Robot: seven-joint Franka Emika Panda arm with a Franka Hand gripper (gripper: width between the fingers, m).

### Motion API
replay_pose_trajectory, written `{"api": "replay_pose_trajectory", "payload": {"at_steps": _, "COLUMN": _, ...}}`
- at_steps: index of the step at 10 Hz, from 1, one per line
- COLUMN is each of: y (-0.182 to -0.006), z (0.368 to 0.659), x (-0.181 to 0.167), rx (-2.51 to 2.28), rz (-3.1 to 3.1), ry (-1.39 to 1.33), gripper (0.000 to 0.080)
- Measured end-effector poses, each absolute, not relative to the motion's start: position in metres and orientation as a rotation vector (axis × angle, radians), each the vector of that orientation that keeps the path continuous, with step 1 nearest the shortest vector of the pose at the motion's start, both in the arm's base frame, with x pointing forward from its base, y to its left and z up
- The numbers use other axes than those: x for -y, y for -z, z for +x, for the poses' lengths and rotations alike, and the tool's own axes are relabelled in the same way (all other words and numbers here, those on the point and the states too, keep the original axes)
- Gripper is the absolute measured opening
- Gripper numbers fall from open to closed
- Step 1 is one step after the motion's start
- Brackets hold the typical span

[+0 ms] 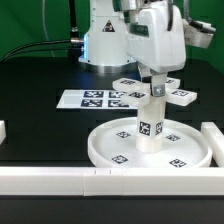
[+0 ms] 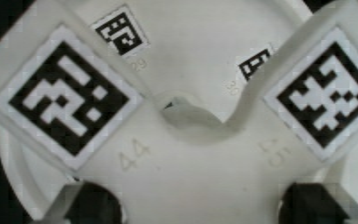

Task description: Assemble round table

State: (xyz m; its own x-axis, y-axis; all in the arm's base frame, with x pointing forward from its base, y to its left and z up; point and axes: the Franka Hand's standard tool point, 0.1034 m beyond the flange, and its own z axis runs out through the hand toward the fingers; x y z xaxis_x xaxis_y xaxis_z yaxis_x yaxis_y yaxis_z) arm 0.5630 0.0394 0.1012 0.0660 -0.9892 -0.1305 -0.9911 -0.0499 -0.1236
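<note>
The large round rimmed disc (image 1: 103,150) lies flat at the front of the table. The short thick cylinder (image 1: 150,128) stands upright in its middle. The flat cross-shaped piece (image 1: 180,97) sits level on top of the cylinder, its tagged arms sticking out. My gripper (image 1: 156,82) comes down from above and is shut on the cross piece's middle. In the wrist view the cross-shaped piece (image 2: 176,150) fills the picture with two large tags. My gripper (image 2: 206,206) has a dark fingertip (image 2: 87,205) on each side of it. The joint between cross and cylinder is hidden.
The marker board (image 1: 92,98) lies behind the disc toward the exterior view's left. Long white border bars run along the front (image 1: 60,180), the right (image 1: 212,135) and the left edge (image 1: 3,130). The robot base (image 1: 105,40) stands at the back.
</note>
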Motion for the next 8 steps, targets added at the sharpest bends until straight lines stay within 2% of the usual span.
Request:
{"api": "replay_pose_trajectory", "payload": {"at_steps": 2, "y": -0.100, "z": 0.563, "x": -0.041, "rx": -2.023, "rz": -2.157, "ry": -0.021, "gripper": 0.0613}}
{"api": "replay_pose_trajectory", "payload": {"at_steps": 4, "y": -0.109, "z": 0.561, "x": -0.044, "rx": -1.986, "rz": -2.191, "ry": -0.048, "gripper": 0.0638}}
{"api": "replay_pose_trajectory", "payload": {"at_steps": 7, "y": -0.150, "z": 0.560, "x": -0.051, "rx": -1.946, "rz": -2.186, "ry": -0.068, "gripper": 0.0649}}
{"api": "replay_pose_trajectory", "payload": {"at_steps": 8, "y": -0.151, "z": 0.560, "x": -0.051, "rx": -1.941, "rz": -2.187, "ry": -0.062, "gripper": 0.0649}}
